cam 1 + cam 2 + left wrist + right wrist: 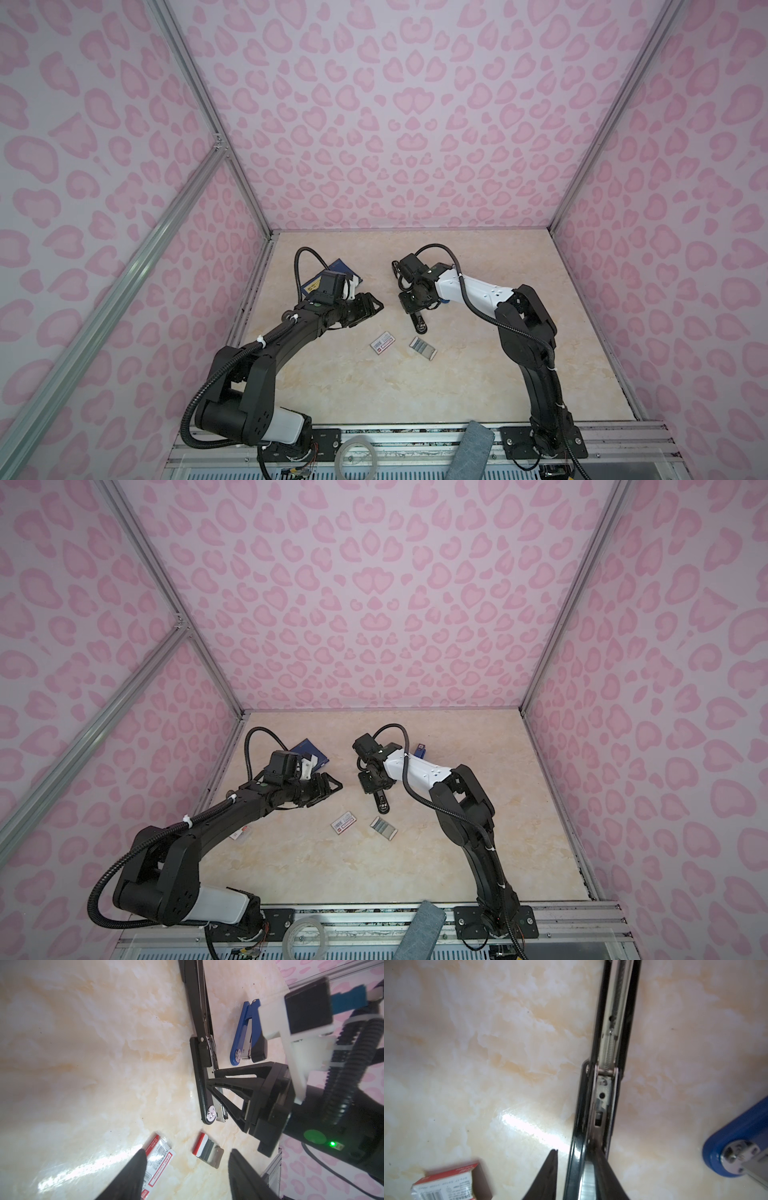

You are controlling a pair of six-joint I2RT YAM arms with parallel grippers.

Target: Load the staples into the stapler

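The black stapler (pixel 204 1076) lies opened flat on the marble table, its metal channel (pixel 602 1093) facing up. My right gripper (pixel 575 1147) points down over its front end and is open. One finger (pixel 550 1169) stands clear of the base, the other finger (pixel 604 1165) is over the channel. A silvery strip of staples (pixel 588 1180) lies in the channel beside that finger. More staples (pixel 423 347) sit side by side in a small flat tray (pixel 209 1152). My left gripper (pixel 376 309) hovers open to the stapler's left, holding nothing.
A white red-labelled box (pixel 384 341) lies left of the tray. A blue stapler (pixel 247 1032) lies beyond the right arm. Behind the left wrist is a dark blue booklet (pixel 340 270). A tape roll (pixel 356 455) and grey cloth (pixel 471 451) rest on the front rail.
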